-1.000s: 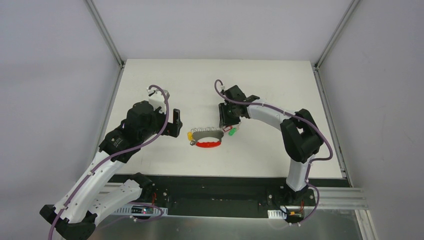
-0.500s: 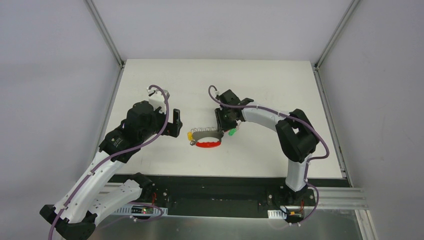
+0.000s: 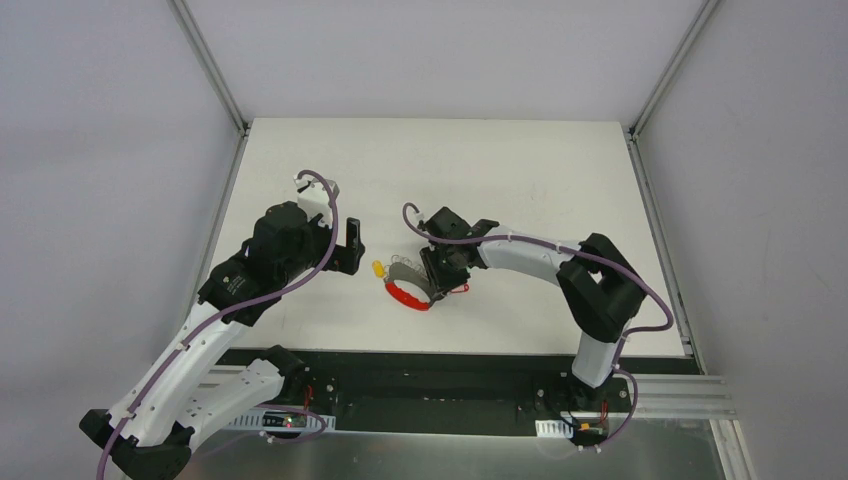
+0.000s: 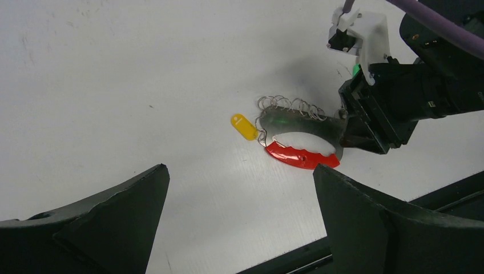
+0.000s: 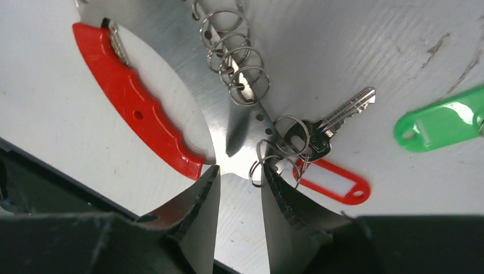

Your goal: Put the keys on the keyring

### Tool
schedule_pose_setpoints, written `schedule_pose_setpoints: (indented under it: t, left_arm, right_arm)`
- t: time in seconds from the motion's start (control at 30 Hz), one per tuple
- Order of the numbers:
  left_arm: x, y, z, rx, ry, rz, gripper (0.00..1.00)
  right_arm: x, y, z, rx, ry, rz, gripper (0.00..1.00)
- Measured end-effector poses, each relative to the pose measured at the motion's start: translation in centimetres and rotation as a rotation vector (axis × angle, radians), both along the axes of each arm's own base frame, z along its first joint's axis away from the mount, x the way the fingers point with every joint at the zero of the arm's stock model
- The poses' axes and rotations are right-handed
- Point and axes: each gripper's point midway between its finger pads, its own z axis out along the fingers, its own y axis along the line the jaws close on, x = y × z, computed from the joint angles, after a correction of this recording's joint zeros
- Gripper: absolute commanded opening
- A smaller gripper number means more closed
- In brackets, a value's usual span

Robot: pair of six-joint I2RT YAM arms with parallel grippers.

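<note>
Near the middle of the table, the right gripper has its jaws almost together, not yet gripping, over the grey end of the keyring, with one red-tagged key against its wire rings, one green tag loose beside, one yellow tag touching the far end, and the left gripper spread wide, empty.

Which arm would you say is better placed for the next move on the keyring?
Right, probably: the right hand is part open over the keyring's grey end, with the red-tagged key and the green tag close beside. The left hand hangs open, apart from the keyring, past the yellow tag.
</note>
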Motion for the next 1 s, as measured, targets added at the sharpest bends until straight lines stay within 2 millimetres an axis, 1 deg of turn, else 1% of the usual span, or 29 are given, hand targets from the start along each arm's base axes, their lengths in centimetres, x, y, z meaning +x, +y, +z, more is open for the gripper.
schedule_pose_setpoints:
  t: [0.1,0.17,0.3,0.37,0.43,0.5,0.57,0.77,0.9,1.0]
  left_arm:
    - [0.0,0.0,0.0,0.000,0.000,0.000,0.99]
    - [0.0,0.0,0.0,0.001,0.001,0.000,0.99]
    - [0.0,0.0,-0.1,0.002,0.001,-0.001,0.99]
    - [0.0,0.0,-0.1,0.003,0.001,-0.001,0.99]
    - [0.0,0.0,-0.1,0.003,0.001,-0.001,1.00]
    - [0.0,0.0,-0.1,0.004,0.001,-0.001,1.00]
    - [0.0,0.0,-0.1,0.004,0.001,-0.001,1.00]
    - [0.0,0.0,-0.1,0.004,0.001,-0.001,1.00]
    - [0.0,0.0,-0.1,0.004,0.002,-0.001,1.00]
    - [0.0,0.0,-0.2,0.005,0.003,-0.001,1.00]
  right_arm:
    - [-0.9,0.1,0.8,0.007,0.001,0.012,0.37]
    - [-0.6,-0.1,2.0,0.020,-0.028,0.003,0.37]
    - [1.2,-0.7,4.9,0.013,-0.143,-0.048,0.37]
    - [2.4,-0.6,5.8,0.005,-0.189,-0.070,0.37]
    - [3.1,-0.7,6.1,-0.004,-0.216,-0.088,0.36]
    - [3.4,-0.8,6.0,-0.019,-0.223,-0.103,0.37]
    - [3.6,-1.1,5.4,-0.040,-0.220,-0.112,0.37]
    - [3.4,-1.5,2.8,-0.099,-0.165,-0.138,0.37]
    - [3.4,-1.3,1.9,-0.105,-0.134,-0.146,0.37]
    - [3.5,-1.2,1.6,-0.095,-0.111,-0.157,0.37]
